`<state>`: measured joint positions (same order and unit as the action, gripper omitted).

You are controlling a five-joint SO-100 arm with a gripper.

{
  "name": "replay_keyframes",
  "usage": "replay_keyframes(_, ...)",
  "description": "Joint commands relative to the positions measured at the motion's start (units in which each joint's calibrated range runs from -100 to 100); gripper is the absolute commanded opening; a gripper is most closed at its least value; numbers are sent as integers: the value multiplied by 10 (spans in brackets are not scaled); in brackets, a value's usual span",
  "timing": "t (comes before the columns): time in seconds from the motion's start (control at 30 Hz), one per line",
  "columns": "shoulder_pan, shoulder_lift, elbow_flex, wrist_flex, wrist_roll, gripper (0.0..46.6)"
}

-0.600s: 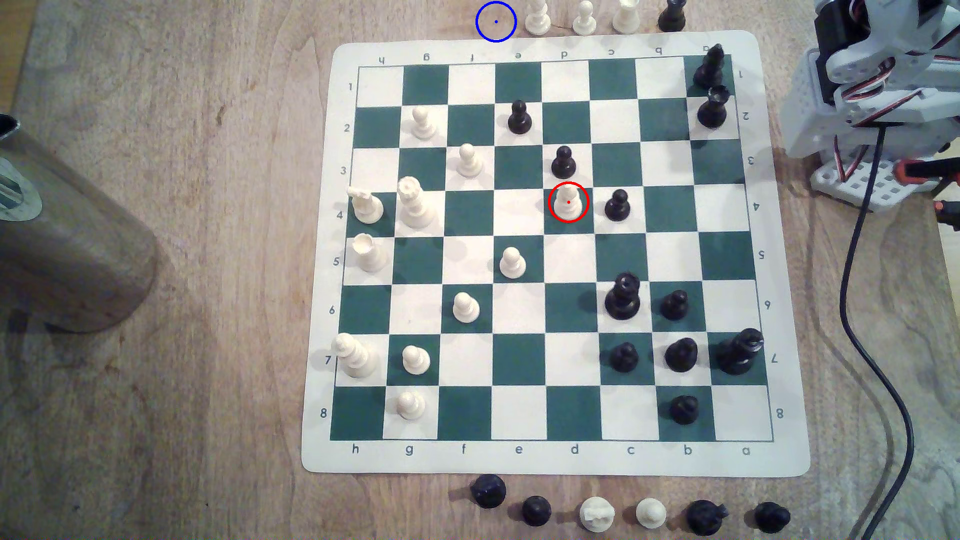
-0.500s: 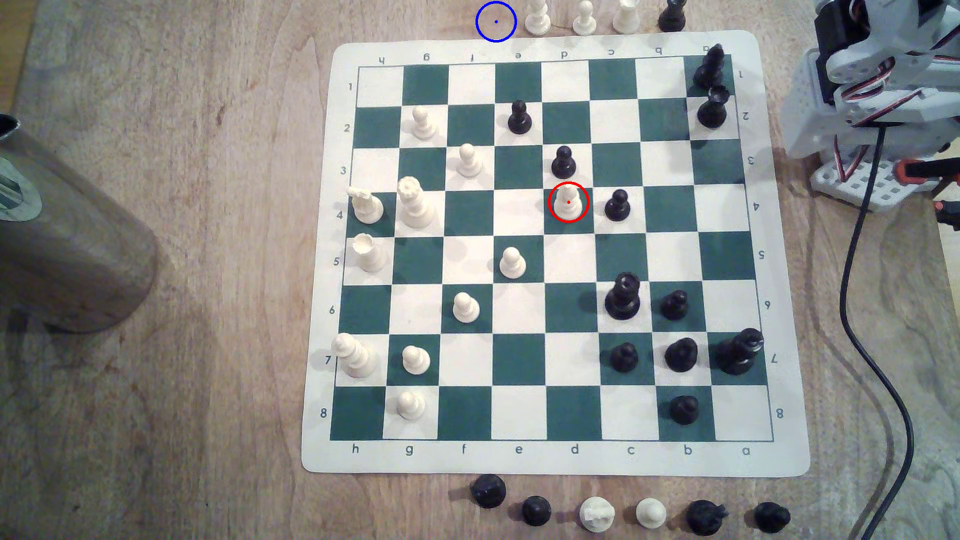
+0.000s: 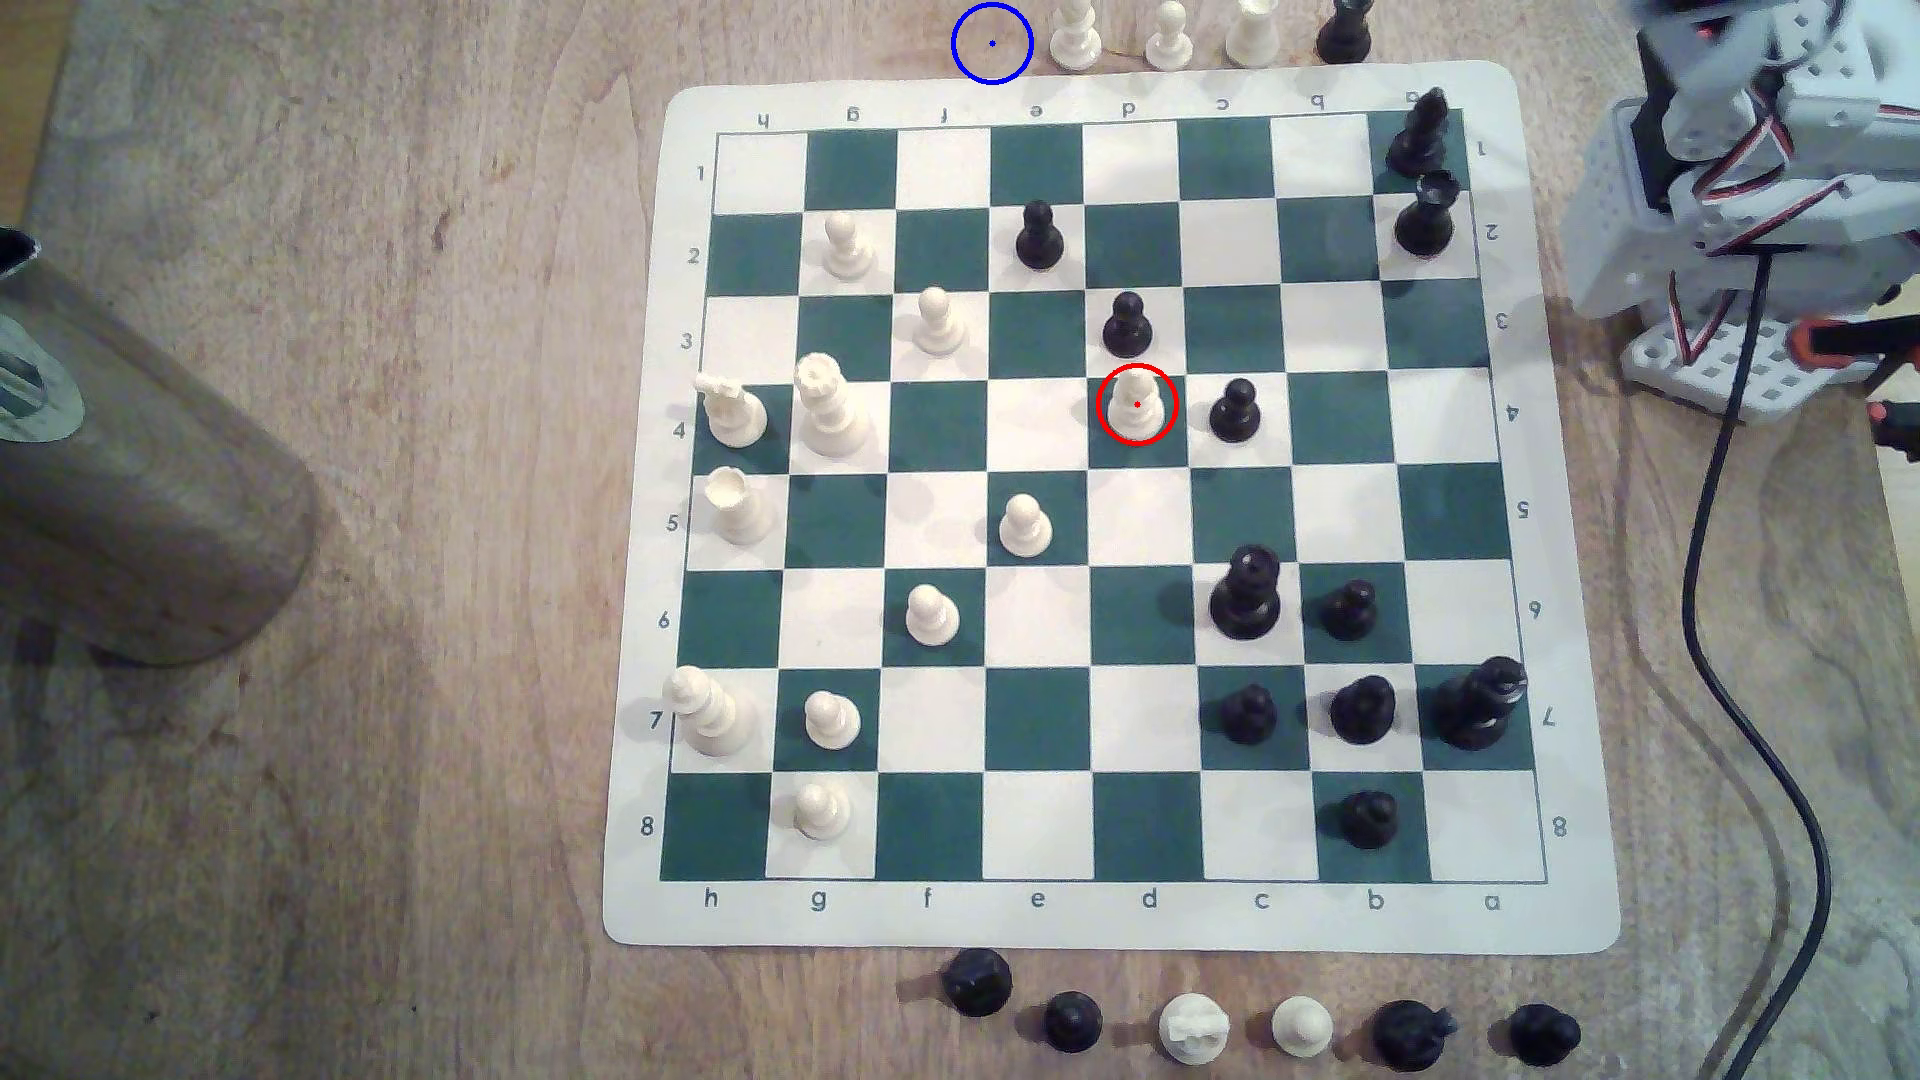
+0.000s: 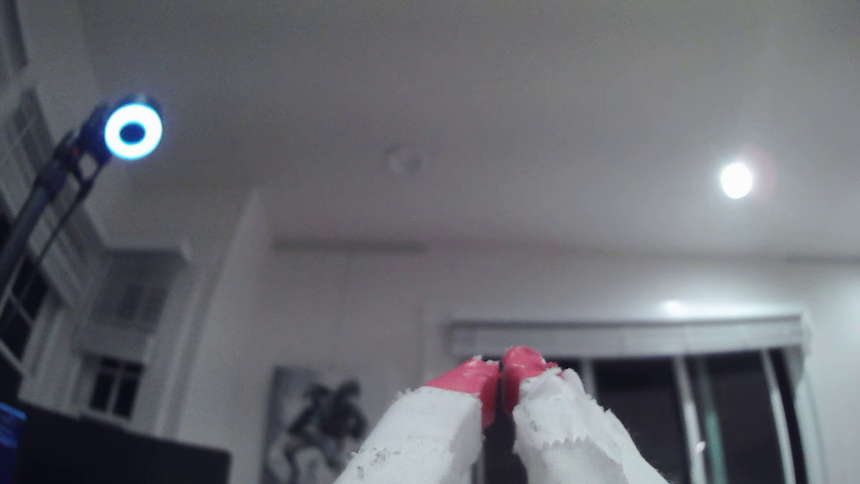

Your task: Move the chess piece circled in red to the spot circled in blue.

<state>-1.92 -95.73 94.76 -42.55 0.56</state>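
Arm [image 3: 1766, 177] has shifted at the exterior view's right edge since half a second ago; pieces unmoved. We see the claw [image 4: 501, 367] pointed at the ceiling, tips together, empty. Pawn [image 3: 1136, 407] stands on d4 inside its red ring. Blue ring [image 3: 992, 44] off-board, bare. By our reckoning, the whole task remains.

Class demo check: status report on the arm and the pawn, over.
Gripper shut, empty, aimed at ceiling. Circled pawn untouched on board. Blue spot bare. White pieces beside it.

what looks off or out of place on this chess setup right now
Both white pieces in the row below the board stand upright. On the board, nothing is toppled. The tool is shut, pointing toward the ceiling.
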Motion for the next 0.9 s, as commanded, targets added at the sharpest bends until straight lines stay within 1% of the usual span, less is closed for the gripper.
replay_keyframes(0.0,1,1,-67,77,-2,2)
replay_keyframes(0.13,-9,1,-115,219,-2,2)
replay_keyframes(0.17,-19,1,-157,330,0,2)
replay_keyframes(0.2,-20,1,-191,425,-2,2)
replay_keyframes(0.33,-16,1,-274,661,-3,2)
replay_keyframes(0.4,-20,1,-317,787,1,2)
replay_keyframes(0.43,-27,1,-329,823,13,2)
replay_keyframes(0.47,-41,1,-341,887,40,2)
replay_keyframes(0.5,-58,1,-343,912,41,2)
replay_keyframes(0.57,-95,22,-356,977,36,2)
replay_keyframes(0.6,-125,46,-361,1015,24,4)
replay_keyframes(0.63,-138,64,-363,1031,17,8)
replay_keyframes(0.73,-155,120,-363,1040,0,28)
replay_keyframes(0.77,-164,153,-363,1032,-15,47)
replay_keyframes(0.87,-176,205,-364,1010,-32,80)
